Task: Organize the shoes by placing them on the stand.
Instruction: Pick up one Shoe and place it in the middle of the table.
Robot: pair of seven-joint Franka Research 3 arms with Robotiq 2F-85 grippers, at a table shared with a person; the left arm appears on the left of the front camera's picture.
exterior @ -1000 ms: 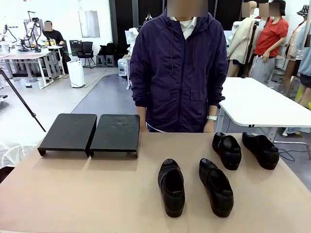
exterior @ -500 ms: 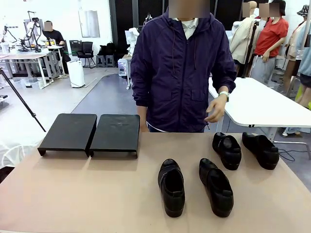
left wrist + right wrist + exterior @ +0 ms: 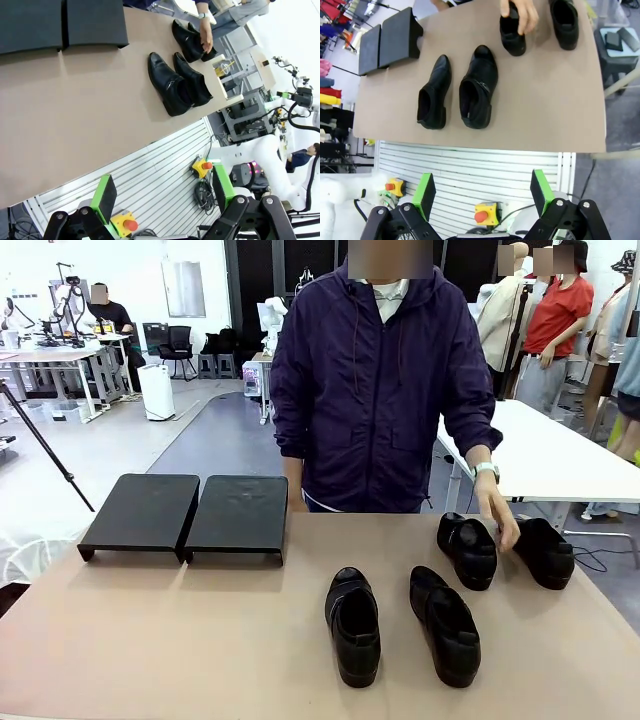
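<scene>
- At the left of the front view, the stand (image 3: 238,512) sat on the far part of the table (image 3: 150,640). Its left platform (image 3: 140,508) and right platform (image 3: 238,518) were side by side, just touching or nearly so, with slanted tops bare.
- Lower centre of that frame, two of the shoes lay on the table as a near pair. The left near shoe (image 3: 353,625) and right near shoe (image 3: 445,625) were close together but apart, toes pointing up the frame.
- Right of centre and higher, the other pair lay well apart from the stand. The inner far shoe (image 3: 467,552) and outer far shoe (image 3: 540,552) pointed their toes up the frame.
- Above them at upper centre stood a person (image 3: 375,390) in a dark purple jacket. One hand (image 3: 497,518), with a wristwatch (image 3: 486,469) above it, reached down between the far pair. In the right wrist view its fingers lay over the heel end of the inner far shoe.
- Along the bottom of the left wrist view, the left end effector (image 3: 164,192) hung off the table's near edge, green pads spread wide and gripping nothing.
- Along the bottom of the right wrist view, the right end effector (image 3: 483,192) was likewise spread wide, with nothing between its pads and the shoes far up the frame.
</scene>
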